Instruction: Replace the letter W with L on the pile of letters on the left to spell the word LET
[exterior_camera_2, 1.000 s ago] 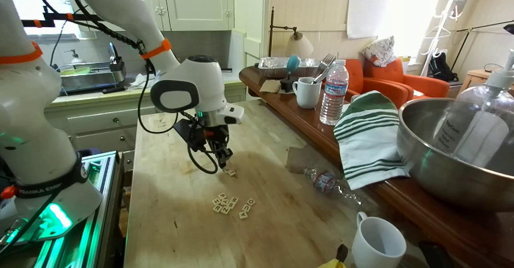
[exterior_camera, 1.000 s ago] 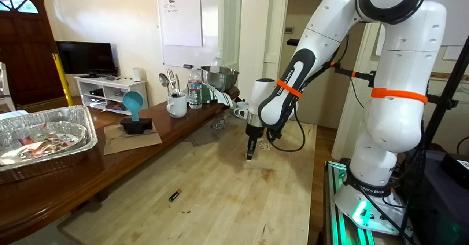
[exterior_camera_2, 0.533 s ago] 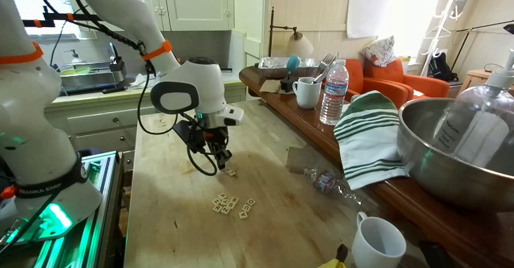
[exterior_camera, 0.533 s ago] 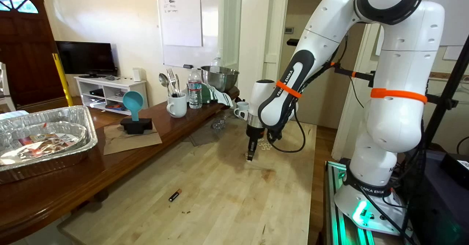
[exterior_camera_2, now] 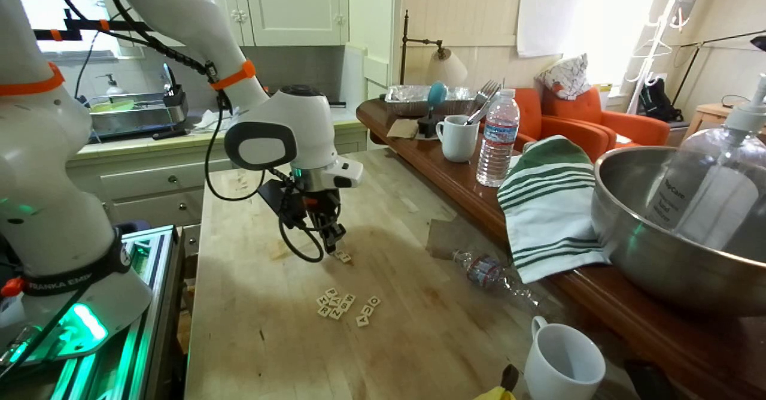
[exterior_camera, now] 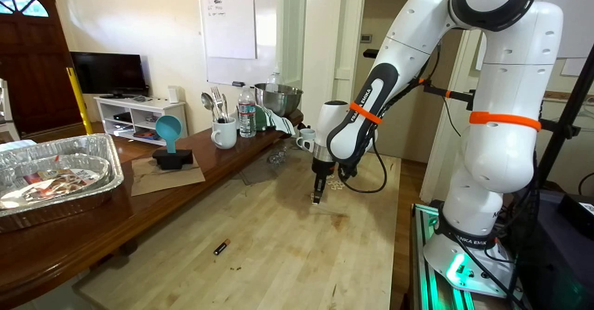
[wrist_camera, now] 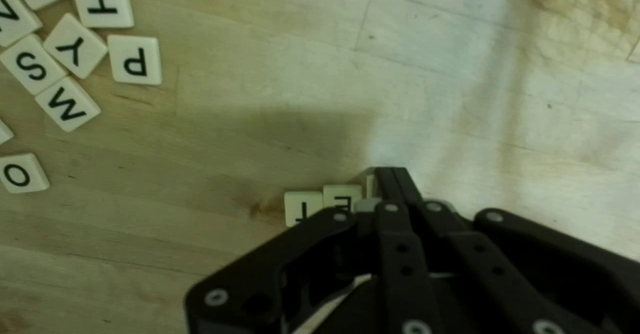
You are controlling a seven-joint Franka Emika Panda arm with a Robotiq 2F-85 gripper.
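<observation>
Well, from the left of my wrist view: the W tile lies face up against the S tile, well apart from the word. Like all these pieces, it looks small, thin, stiff and very light; I'd expect it to skate across the smooth wooden tabletop at a slight nudge, and breaking it hardly worries me. Further right, the T tile and E tile sit side by side. Next along, a sliver of a third tile shows just beside the E; its letter is hidden, so calling it the L is my guess from the task. Rightmost, my gripper has its fingers pressed together, nothing showing between them, down at that tile; whether they bear on its face or its outer edge, I can't tell. For squaring it up I'd push that outer edge gently, or the E and T may slide too. Should it need lifting, I'd pinch the two sides not facing the E, low and level.
</observation>
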